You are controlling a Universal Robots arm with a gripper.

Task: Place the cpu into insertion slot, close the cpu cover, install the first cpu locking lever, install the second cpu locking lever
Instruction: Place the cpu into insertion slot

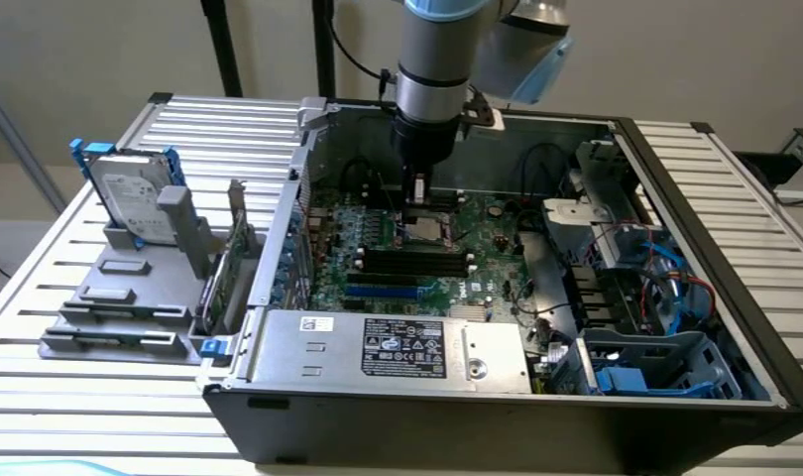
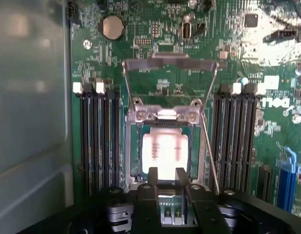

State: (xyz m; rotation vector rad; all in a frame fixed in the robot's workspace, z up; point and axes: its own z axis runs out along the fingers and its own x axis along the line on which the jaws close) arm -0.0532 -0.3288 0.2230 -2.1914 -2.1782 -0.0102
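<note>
wrist view showed silvery square cpu (image 2: 165, 151) seated, thin metal cpu cover (image 2: 170, 64) upright, needing a push shut; black gripper (image 2: 166, 171) partly open, whether closing untellable.

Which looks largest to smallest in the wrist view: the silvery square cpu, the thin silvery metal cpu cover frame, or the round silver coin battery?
1. thin silvery metal cpu cover frame, raised open, so nearness may flatter it.
2. silvery square cpu.
3. round silver coin battery, clearly smallest.

slatted metal table (image 1: 84, 397) carries open computer case (image 1: 508, 428) and grey rack (image 1: 124, 302).
</note>
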